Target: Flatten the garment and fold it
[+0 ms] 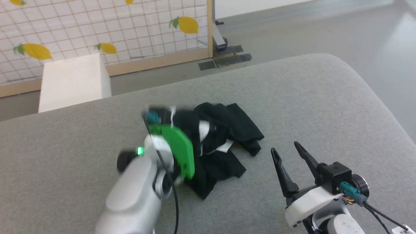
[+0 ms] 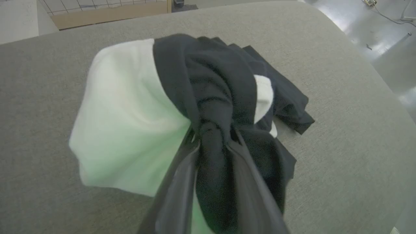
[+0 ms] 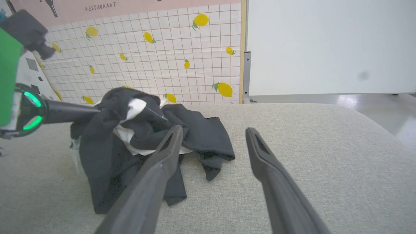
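Presently catalogued:

1. Garment [image 1: 227, 130]: black and white cloth, crumpled in a heap near the middle of the grey padded surface [image 1: 325, 97]. Mostly black folds show in the head view, with slivers of white between them. In the left wrist view a broad white panel bulges at 9 o'clock of the black bunch. A black flap trails out toward 3 o'clock. The lower folds rest on the surface, and the top is drawn up into a peak. The chest print cannot be made out.

2. Left gripper [image 2: 214, 133]: fingers drawn close together, pinching a twisted wad of the garment's black cloth between them. Its arm enters the head view from 7 o'clock, blurred, with a green plate [image 1: 178, 152] at the wrist.

3. Right gripper [image 1: 284, 146]: fingers spread wide with nothing between them, at 4 o'clock of the garment and just apart from the cloth.

4. White block [image 1: 73, 81]: at 10 o'clock of the garment, beyond the surface's far edge.

5. Lemon-print panel [image 1: 97, 26]: white grid with yellow lemons, standing at 11 o'clock behind the block.
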`<state>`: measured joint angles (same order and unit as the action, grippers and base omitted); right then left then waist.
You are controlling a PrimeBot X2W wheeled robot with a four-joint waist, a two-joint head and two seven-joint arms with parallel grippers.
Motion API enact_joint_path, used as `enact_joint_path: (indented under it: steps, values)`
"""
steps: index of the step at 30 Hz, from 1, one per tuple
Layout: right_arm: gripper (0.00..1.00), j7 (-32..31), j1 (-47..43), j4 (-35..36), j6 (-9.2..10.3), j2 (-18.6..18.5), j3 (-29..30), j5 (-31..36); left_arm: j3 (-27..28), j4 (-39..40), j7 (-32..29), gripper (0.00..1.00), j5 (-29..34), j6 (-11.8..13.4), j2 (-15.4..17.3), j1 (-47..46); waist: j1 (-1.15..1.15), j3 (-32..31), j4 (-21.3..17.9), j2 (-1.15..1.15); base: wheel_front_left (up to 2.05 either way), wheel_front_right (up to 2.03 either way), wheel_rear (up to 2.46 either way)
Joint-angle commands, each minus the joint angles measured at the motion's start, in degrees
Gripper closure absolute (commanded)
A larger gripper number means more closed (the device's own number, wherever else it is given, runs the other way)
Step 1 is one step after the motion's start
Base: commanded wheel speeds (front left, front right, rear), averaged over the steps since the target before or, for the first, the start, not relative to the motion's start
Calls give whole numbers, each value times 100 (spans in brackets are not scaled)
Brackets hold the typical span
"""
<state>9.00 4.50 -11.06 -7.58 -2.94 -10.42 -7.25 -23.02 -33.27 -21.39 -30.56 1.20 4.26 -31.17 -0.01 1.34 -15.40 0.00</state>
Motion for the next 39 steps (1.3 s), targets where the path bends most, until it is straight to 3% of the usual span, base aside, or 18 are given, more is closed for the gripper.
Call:
enact_joint_path:
  steps: [1, 4, 6, 7, 10, 19, 26, 32, 39]
  values:
    - [0, -6, -20, 20, 9, 6, -10, -31, -43, -192, -108, 100, 34, 60, 61, 151, 1, 105, -83, 0, 0, 0, 0]
    - [0, -13, -8, 20, 9, 6, -7, -18, -136, -571, -315, 100, 42, 134, 63, 330, 1, 147, -91, 0, 0, 0, 0]
    - [0, -17, -3, 20, 9, 6, -3, -14, -165, -703, -317, 51, 55, 177, 62, 393, 1, 167, -80, 0, 0, 0, 0]
    - [0, -16, 1, 26, 9, 6, 6, -15, -167, -721, -271, 0, 60, 194, 60, 398, 1, 190, -67, 0, 0, 0, 0]
    - [0, -20, 14, 33, 9, 6, 15, -22, -49, -548, 284, 0, 73, 250, 58, 374, 1, 212, -22, 0, 0, 0, 0]
    - [0, -63, -71, 95, 9, 6, 176, 28, 650, 1011, 3400, 0, 325, 609, 184, 1039, 1, 93, 356, 0, 0, 0, 0]
    - [0, -136, -100, 203, 9, 6, 235, 68, 1276, 2397, 3634, 0, 833, 873, 382, 2237, 1, 80, 732, 0, 0, 0, 0]
    - [0, -220, -134, 244, 9, 6, 332, 67, 1931, 3194, 3637, 0, 1274, 745, 194, 3096, 1, 141, 1051, 0, 0, 0, 0]
    - [0, -861, 22, -105, 9, 6, 1323, -64, 2154, 3404, 3637, 0, 1597, 533, -42, 3285, 1, 287, 1419, 0, 0, 0, 0]
